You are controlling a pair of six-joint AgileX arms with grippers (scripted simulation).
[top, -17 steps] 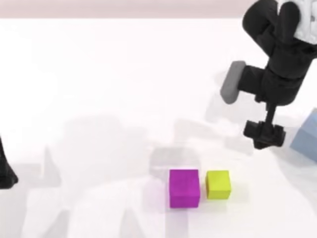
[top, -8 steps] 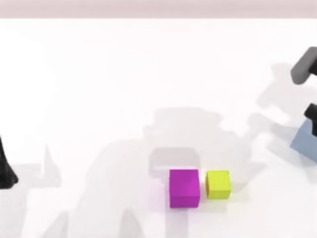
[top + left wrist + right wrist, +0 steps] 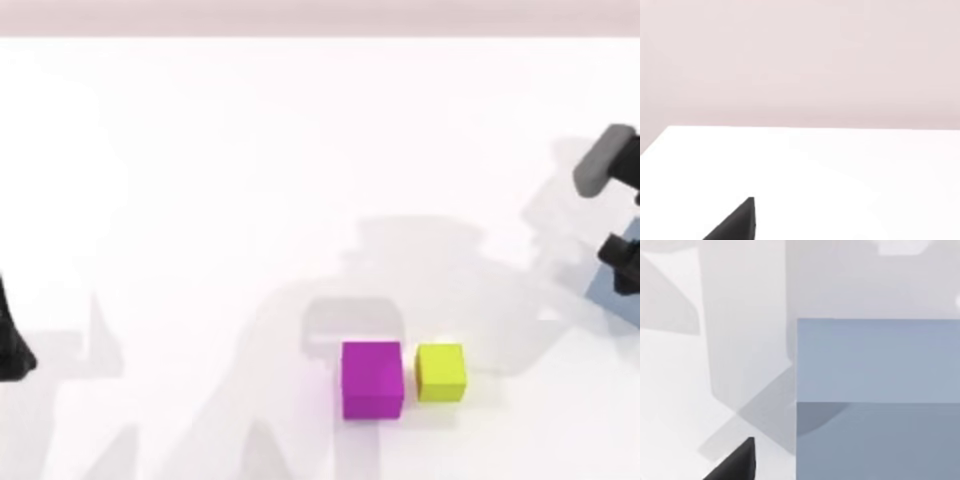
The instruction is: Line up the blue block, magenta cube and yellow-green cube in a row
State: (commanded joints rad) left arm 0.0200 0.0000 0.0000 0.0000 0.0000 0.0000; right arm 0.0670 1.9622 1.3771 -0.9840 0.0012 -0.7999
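The magenta cube [image 3: 372, 379] and the smaller yellow-green cube [image 3: 441, 372] sit side by side near the table's front, a small gap between them. The pale blue block [image 3: 600, 292] lies at the right edge, partly cut off by the frame. My right gripper [image 3: 625, 262] hangs over it, open. In the right wrist view the blue block [image 3: 875, 400] looms close, and one dark fingertip [image 3: 740, 464] stands beside its side face without touching it. My left arm [image 3: 10, 345] is parked at the left edge, gripper open, with one fingertip [image 3: 740, 224] showing over bare table.
The table's far edge [image 3: 320, 38] runs along the top of the top view. The right arm's grey link [image 3: 597, 165] juts in above the blue block. White tabletop [image 3: 200, 250] spreads between the left arm and the cubes.
My right arm swung from mid-table to the right edge and now sits over the blue block. The cubes and the left arm have not moved.
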